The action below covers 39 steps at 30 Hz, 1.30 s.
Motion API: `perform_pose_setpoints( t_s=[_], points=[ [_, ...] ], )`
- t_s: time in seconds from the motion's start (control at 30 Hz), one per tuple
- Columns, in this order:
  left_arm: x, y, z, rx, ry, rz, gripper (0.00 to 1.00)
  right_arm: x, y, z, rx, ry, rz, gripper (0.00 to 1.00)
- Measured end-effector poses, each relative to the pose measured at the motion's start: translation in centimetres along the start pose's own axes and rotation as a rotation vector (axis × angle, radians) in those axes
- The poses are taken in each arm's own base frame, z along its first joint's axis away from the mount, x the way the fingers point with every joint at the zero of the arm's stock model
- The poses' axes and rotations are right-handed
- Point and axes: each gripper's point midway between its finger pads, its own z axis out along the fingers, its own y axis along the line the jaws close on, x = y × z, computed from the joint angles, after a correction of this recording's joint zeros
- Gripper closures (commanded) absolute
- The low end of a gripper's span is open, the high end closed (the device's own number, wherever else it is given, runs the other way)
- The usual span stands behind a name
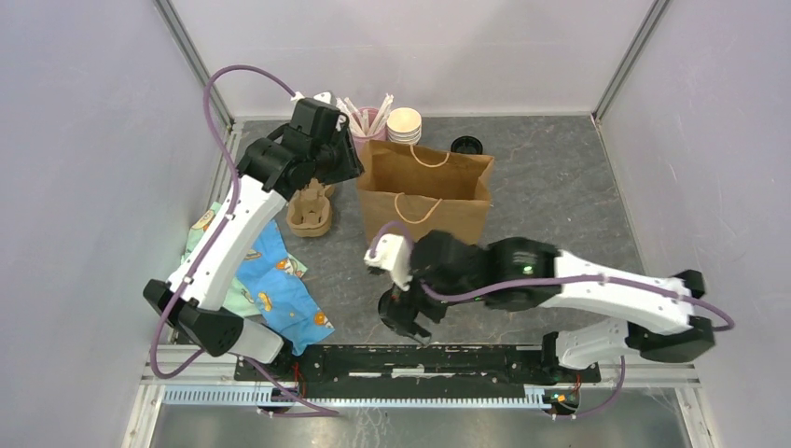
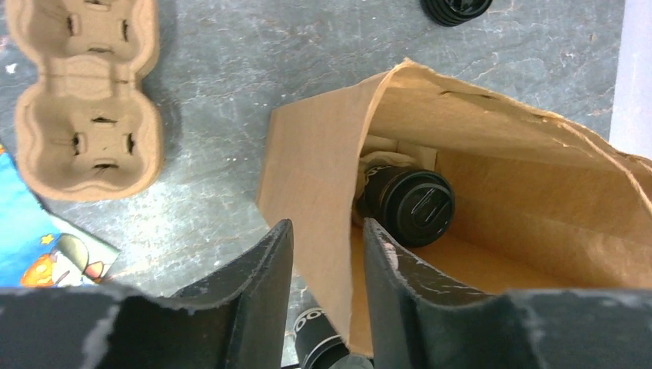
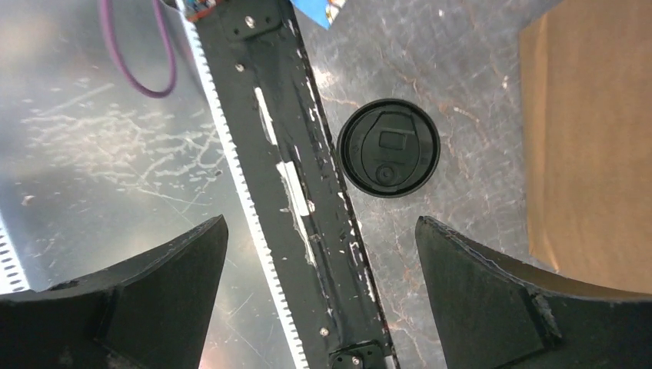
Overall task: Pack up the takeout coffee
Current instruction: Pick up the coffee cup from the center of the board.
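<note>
Since the brown bag [image 1: 438,187] stands upright mid-table with its mouth open, we log the clutter round it first. A pulp cup carrier [image 1: 310,211] sits just left of it and a blue printed cloth [image 1: 280,280] lies nearer the left arm's base. Behind the bag are a pink holder of straws [image 1: 366,117], a stack of lidless cream cups [image 1: 404,124] and a stack of black lids [image 1: 466,146].

From above, the bag's walls hide its inside. Only the left wrist view looks into the mouth: the takeout coffee [image 2: 407,206] sits low in the bag, tilted, lid toward the camera. The right wrist view shows a second lidded cup [image 3: 388,147], upright on the table [image 3: 461,69] just beside the black front rail [image 3: 269,154]. In the top view the right arm's wrist covers it.

The left arm reaches far forward to the bag's left wall. The left gripper [image 2: 327,231] has its jaws partly apart, straddling that wall, one finger outside and one inside, and we see no pinch. The right arm folds across to the near middle, pointing down. The right gripper [image 3: 321,227] is spread wide, gripping nothing, the second lidded cup just ahead of its fingertips.
</note>
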Motion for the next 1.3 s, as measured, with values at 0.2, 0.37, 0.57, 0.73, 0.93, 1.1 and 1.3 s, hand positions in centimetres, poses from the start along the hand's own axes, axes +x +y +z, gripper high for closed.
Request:
perform_pose_setpoints(
  t_s=[0.2,0.37,0.57,0.73,0.93,1.1,1.3],
  points=[
    [-0.3,1.5,-3.9,-0.026,-0.045,-0.004,0.36,3.5,-0.7,4.8,0.138,0.145,0.034,0.02],
    [-0.9,2.3,-8.1,-0.004,-0.112,-0.016,0.33,5.3,-2.0,7.1,0.229,0.182,0.082,0.02],
    [-0.6,4.1,-10.5,-0.05,-0.144,-0.017,0.32,6.9,-2.6,10.3,0.282,0.24,0.1,0.15],
    [-0.2,4.6,-11.2,-0.059,-0.144,-0.017,0.32,7.2,-2.8,10.9,0.294,0.242,0.109,0.14],
    [0.4,5.2,-12.0,-0.057,-0.147,-0.018,0.32,7.9,-3.6,11.4,0.329,0.258,0.107,0.18],
    [0.6,5.4,-12.3,-0.055,-0.149,-0.019,0.31,8.2,-4.6,11.6,0.345,0.266,0.113,0.19],
    [0.6,5.3,-12.3,-0.055,-0.147,-0.018,0.31,8.3,-4.6,12.6,0.329,0.276,0.112,0.2]
  ],
)
